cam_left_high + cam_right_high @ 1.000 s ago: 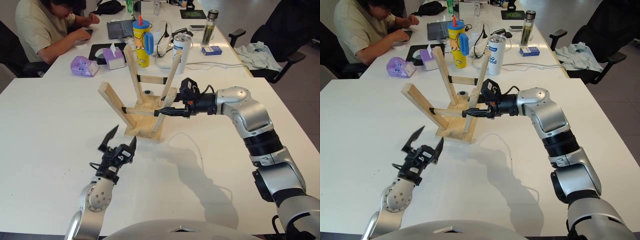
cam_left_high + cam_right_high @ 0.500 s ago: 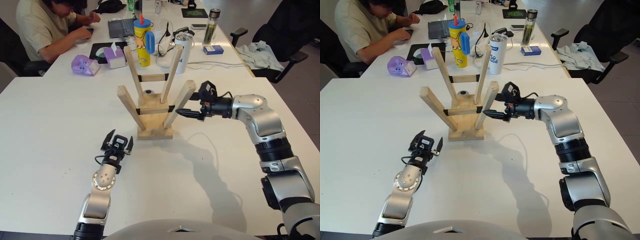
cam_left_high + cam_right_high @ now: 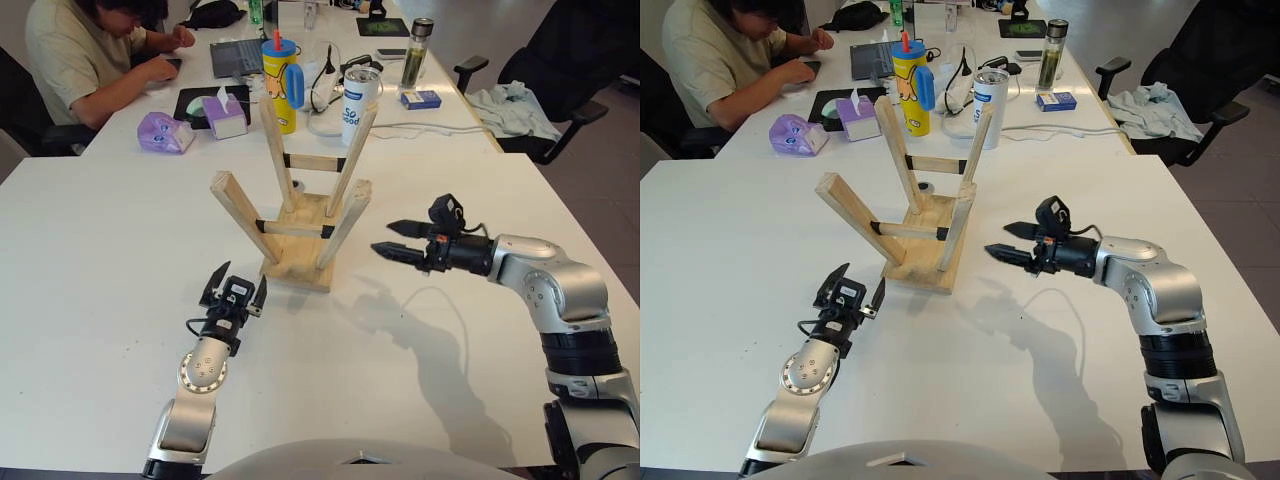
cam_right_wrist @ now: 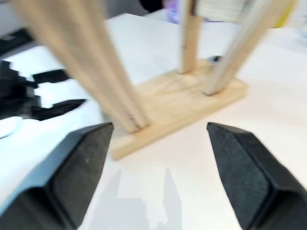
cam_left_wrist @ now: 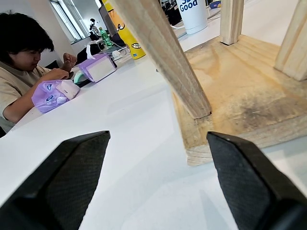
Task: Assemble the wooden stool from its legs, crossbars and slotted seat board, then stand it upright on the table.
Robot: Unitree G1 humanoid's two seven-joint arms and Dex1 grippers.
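Best to take the upturned pale wooden 4-legged stool (image 3: 300,262), likely light and rigid, by a leg (image 3: 343,225) near its crossbar (image 3: 295,229), with left gripper (image 3: 232,293) and right gripper (image 3: 396,240) both wide open, empty.

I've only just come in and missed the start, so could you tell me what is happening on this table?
The robot is working on an assembled wooden stool, which sits upside down on the table: seat board flat, legs pointing up, crossbars between them. Neither gripper holds it. The left gripper is open near the board's front corner; the right gripper is open to the stool's right. Standing it upright is not yet done.
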